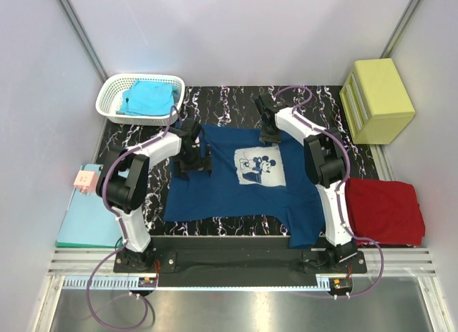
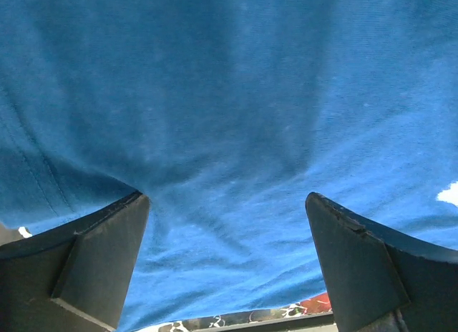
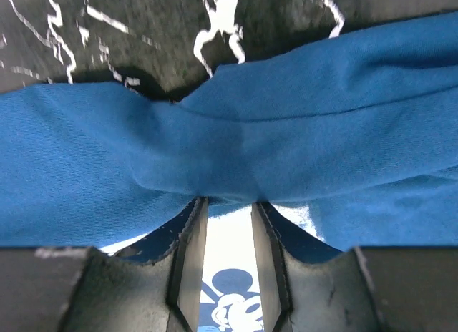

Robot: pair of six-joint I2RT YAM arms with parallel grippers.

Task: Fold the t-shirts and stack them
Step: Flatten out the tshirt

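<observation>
The navy t-shirt (image 1: 215, 196) is lying spread on the black marbled table (image 1: 236, 103), print (image 1: 260, 166) facing up, stretching wider left to right than near to far; I cannot tell its collar end. Only the right wrist view is showing the right gripper (image 3: 227, 203) pinching a bunched fold at the far edge. The left wrist view is showing the left gripper (image 2: 227, 203) over cloth, fingers wide apart

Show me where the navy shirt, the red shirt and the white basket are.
navy shirt (image 1: 207, 196): top view, plain cloth in its lower left part.
red shirt (image 1: 383, 210): top view, its middle.
white basket (image 1: 107, 97): top view, its left wall.
</observation>
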